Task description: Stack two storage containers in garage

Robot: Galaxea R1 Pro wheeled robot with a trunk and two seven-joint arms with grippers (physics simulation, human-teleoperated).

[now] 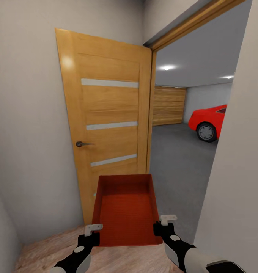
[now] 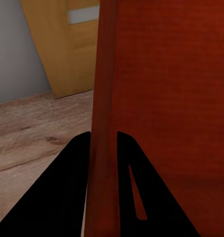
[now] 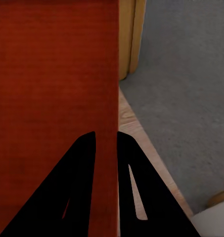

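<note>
Red-orange storage container (image 1: 125, 212), open top up, held level in front of the robot above the wood-plank floor (image 1: 41, 252) at the garage doorway. Left hand (image 1: 92, 232) closed on the container's near left wall, one finger on each side of it (image 2: 104, 163). Right hand (image 1: 165, 224) closed likewise on the near right wall (image 3: 107, 163). Directly ahead: open wooden door (image 1: 106, 125) with pale stripes and dark knob (image 1: 80, 144). Beyond the doorway: grey concrete garage floor (image 1: 178, 159), wooden garage door (image 1: 169, 105), red car (image 1: 208, 121).
</note>
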